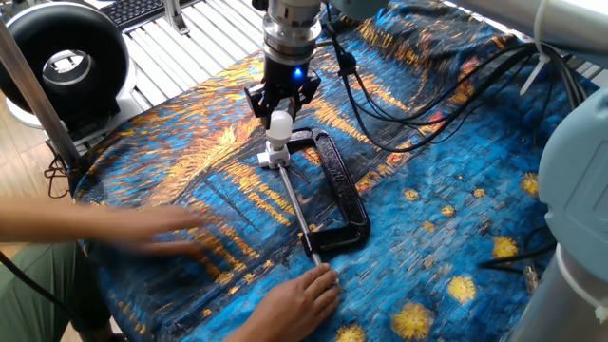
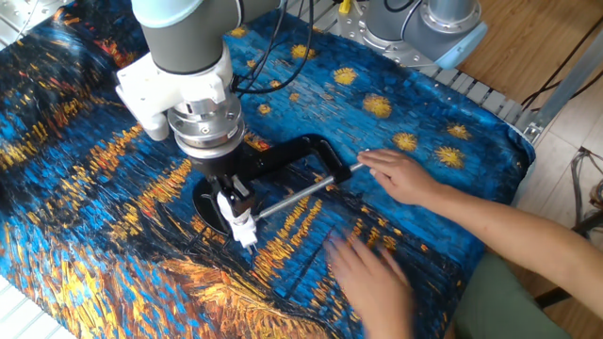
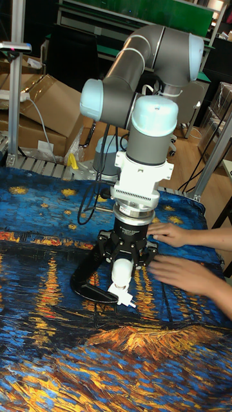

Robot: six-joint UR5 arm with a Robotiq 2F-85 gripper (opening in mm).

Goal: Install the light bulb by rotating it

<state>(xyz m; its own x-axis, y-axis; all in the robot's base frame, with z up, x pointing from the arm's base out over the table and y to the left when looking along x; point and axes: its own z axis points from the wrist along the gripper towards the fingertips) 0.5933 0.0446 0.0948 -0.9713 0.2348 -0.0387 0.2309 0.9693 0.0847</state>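
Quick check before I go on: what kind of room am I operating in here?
Most likely a robotics lab or workshop: the robot arm's own base at the table's edge, cardboard boxes stacked behind, and a black C-clamp fixture on a printed cloth.

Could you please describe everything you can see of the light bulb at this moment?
The light bulb is small, matte white and opaque, with a rounded top narrowing to a neck. It stands upright with its neck in the white socket base, at one end of the black C-clamp on the painted cloth. The gripper is directly over it, its dark fingers at the rounded top; whether they pinch it is unclear.
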